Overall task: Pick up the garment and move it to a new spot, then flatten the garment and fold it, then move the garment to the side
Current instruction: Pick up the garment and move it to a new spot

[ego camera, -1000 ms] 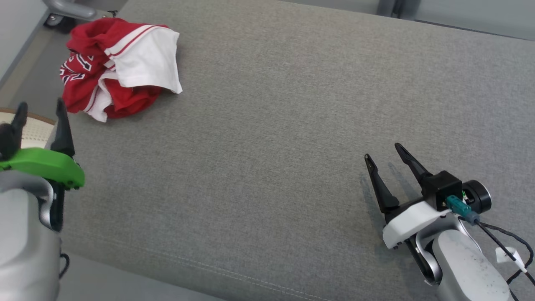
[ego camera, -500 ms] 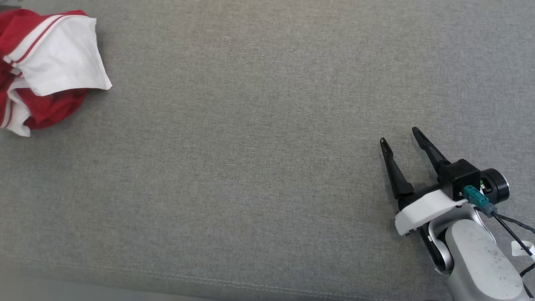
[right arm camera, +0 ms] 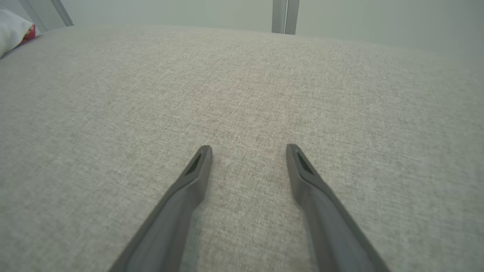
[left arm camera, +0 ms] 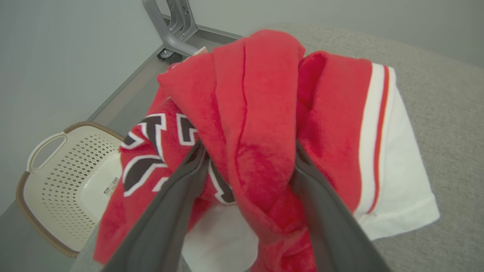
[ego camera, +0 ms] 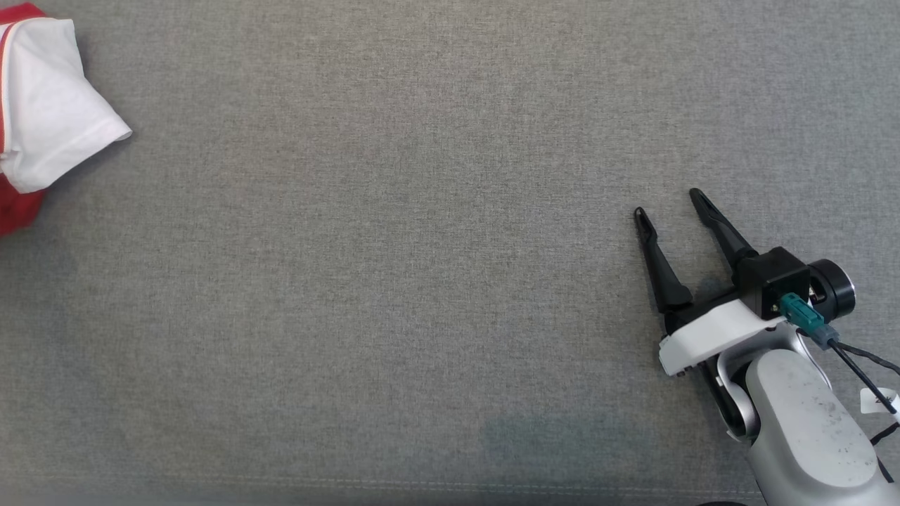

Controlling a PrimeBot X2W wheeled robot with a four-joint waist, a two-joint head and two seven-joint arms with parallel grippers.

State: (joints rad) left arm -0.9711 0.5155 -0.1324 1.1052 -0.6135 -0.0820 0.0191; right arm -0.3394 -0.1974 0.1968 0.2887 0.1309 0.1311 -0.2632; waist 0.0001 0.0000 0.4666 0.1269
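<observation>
The garment [ego camera: 42, 105], a crumpled red and white jersey with dark lettering, lies at the far left of the grey fabric surface [ego camera: 422, 246]. In the left wrist view, my left gripper [left arm camera: 249, 151] stands open, its two fingers astride a raised red fold of the garment [left arm camera: 261, 124]. The fingertips are sunk into the cloth on either side. My right gripper [ego camera: 668, 204] hovers open over bare fabric at the right, far from the garment. Nothing is between its fingers [right arm camera: 248, 148]. A white corner of the garment [right arm camera: 11, 30] peeks in at that view's top left.
A cream perforated laundry basket [left arm camera: 56, 170] sits on the floor beside the surface, below the garment's end. A grey metal frame leg [left arm camera: 170, 26] stands behind the garment. Another metal post [right arm camera: 285, 15] rises past the surface's far edge.
The head camera has turned right, so the garment has slid to the picture's left edge and the left gripper has left the picture. The right gripper stays open, shifted slightly up the picture.
</observation>
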